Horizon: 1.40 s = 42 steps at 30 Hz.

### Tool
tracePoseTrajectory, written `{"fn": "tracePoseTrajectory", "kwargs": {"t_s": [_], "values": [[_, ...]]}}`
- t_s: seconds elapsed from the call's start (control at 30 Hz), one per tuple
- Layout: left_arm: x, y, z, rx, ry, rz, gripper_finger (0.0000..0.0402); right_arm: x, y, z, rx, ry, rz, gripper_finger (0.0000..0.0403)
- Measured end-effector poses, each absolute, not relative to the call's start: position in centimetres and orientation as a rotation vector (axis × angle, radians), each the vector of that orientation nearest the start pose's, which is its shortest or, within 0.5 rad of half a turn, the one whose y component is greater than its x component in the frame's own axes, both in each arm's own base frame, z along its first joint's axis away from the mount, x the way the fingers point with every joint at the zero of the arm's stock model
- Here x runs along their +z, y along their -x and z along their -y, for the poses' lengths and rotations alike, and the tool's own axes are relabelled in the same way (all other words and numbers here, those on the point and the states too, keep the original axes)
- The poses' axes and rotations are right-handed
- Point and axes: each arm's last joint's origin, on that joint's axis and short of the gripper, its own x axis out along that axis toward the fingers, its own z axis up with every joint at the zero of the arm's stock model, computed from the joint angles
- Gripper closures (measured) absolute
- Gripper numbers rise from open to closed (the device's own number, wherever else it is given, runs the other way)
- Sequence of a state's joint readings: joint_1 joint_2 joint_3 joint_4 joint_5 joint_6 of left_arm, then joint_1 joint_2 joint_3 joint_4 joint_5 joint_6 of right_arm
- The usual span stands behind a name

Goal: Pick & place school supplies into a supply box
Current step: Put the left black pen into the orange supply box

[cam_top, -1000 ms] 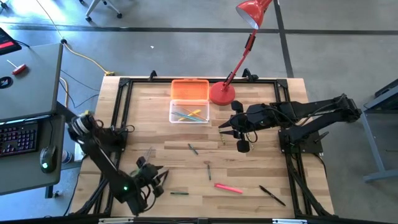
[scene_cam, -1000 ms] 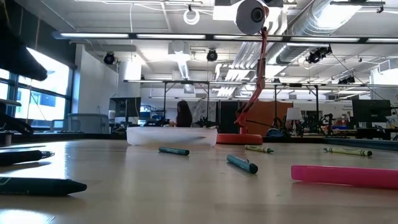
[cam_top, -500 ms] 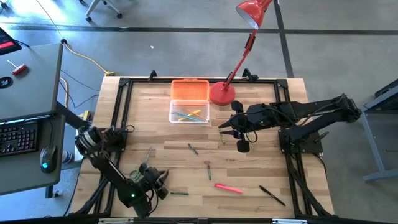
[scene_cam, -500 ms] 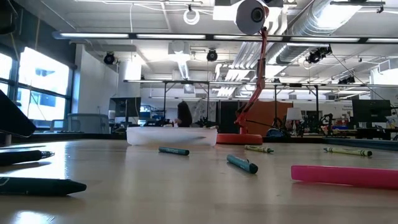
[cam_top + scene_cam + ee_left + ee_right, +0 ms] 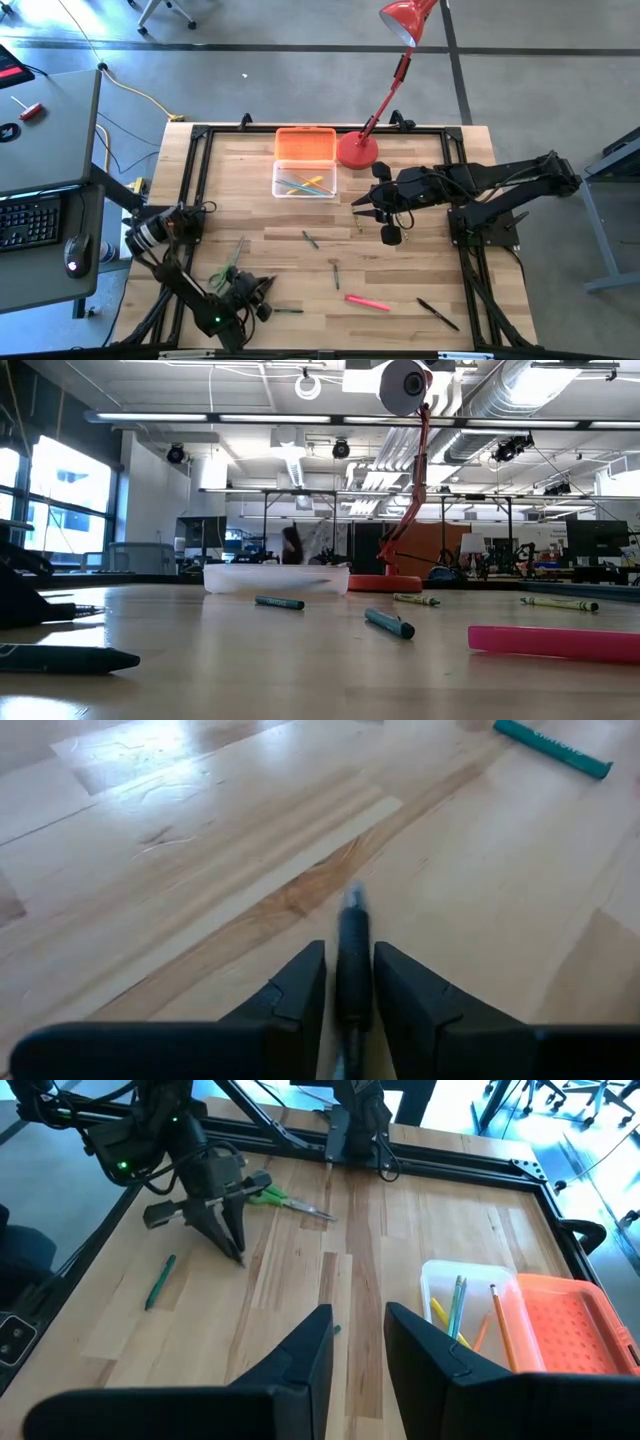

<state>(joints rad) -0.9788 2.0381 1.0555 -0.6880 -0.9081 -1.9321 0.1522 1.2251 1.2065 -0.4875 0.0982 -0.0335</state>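
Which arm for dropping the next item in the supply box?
Left. Its hand is closing on a dark pen; the right hand is open and empty, though nearer the supply box.

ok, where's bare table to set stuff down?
Bare wood left of the supply box, and right of the black pen. Crowded in the near middle: pink marker, green pens, scissors by the left hand.

Supply box [image 5: 305,176] open, orange lid flat, pencils inside; pink marker [image 5: 368,301], scissors [image 5: 226,272] on table.
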Motion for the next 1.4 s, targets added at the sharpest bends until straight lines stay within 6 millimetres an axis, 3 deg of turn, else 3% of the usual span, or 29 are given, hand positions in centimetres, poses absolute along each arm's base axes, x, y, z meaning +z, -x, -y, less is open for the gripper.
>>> {"fn": "tracePoseTrajectory", "kwargs": {"t_s": [0.3, 0.53, 0.73, 1.0, 1.23, 1.4], "values": [[7.4, -19.5, 24.8, 0.731, 0.391, -0.561, 0.0283, 36.0, -25.8, -3.7, 0.061, 0.096, -0.502, 0.0329], [7.6, -19.2, 24.4, 0.756, 0.328, -0.600, 0.0355, 36.0, -25.8, -3.7, 0.061, 0.096, -0.502, 0.0329], [8.7, -19.4, 23.2, 0.786, 0.296, -0.517, 0.0359, 36.0, -25.8, -3.7, 0.061, 0.096, -0.502, 0.0329], [17.0, -20.9, 18.2, 0.833, 0.103, -0.463, 0.0359, 36.0, -25.8, -3.7, 0.061, 0.096, -0.502, 0.0329], [24.7, -23.2, 10.2, 0.846, 0.013, -0.588, 0.0354, 36.1, -25.8, -3.7, 0.061, 0.096, -0.502, 0.0329], [26.9, -26.7, 4.4, 0.670, 0.032, -0.702, 0.0356, 36.0, -25.8, -3.7, 0.061, 0.096, -0.502, 0.0329]]}}
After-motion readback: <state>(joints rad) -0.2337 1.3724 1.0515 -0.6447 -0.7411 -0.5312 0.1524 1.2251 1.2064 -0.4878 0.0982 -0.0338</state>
